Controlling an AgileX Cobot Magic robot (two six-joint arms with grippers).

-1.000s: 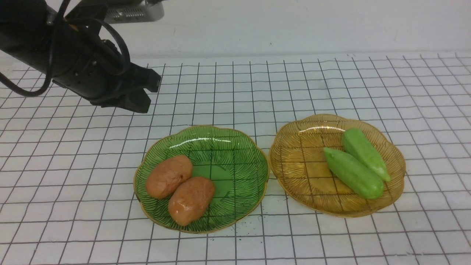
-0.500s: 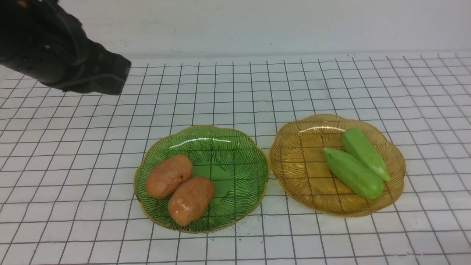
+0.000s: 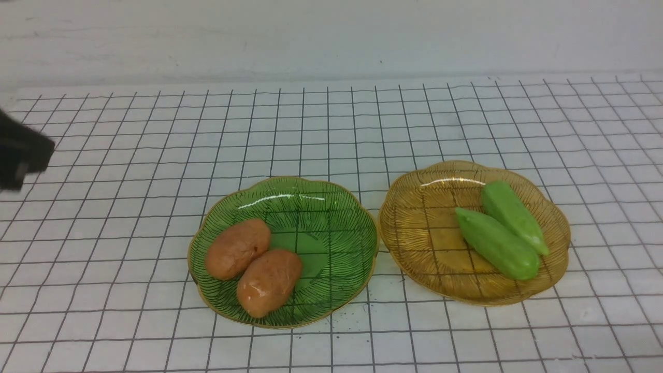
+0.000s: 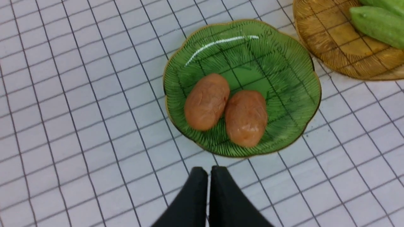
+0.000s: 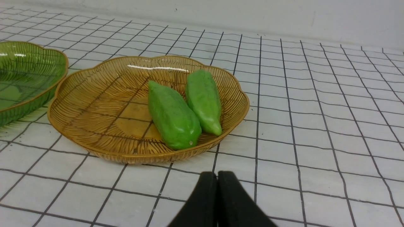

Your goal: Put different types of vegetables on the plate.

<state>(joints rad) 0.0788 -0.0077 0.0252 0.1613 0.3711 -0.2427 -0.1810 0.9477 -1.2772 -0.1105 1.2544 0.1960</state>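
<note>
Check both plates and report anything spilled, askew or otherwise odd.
Nothing stands out. Two potatoes lie side by side in the green plate, two cucumbers in the amber plate. Only a few dark specks mark the cloth at the green plate's front.

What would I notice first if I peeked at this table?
Two shiny leaf-shaped plates sit side by side on the checked cloth. The green plate on the left holds two orange-brown potatoes touching each other. The amber plate on the right holds two light-green cucumbers lying together.
</note>
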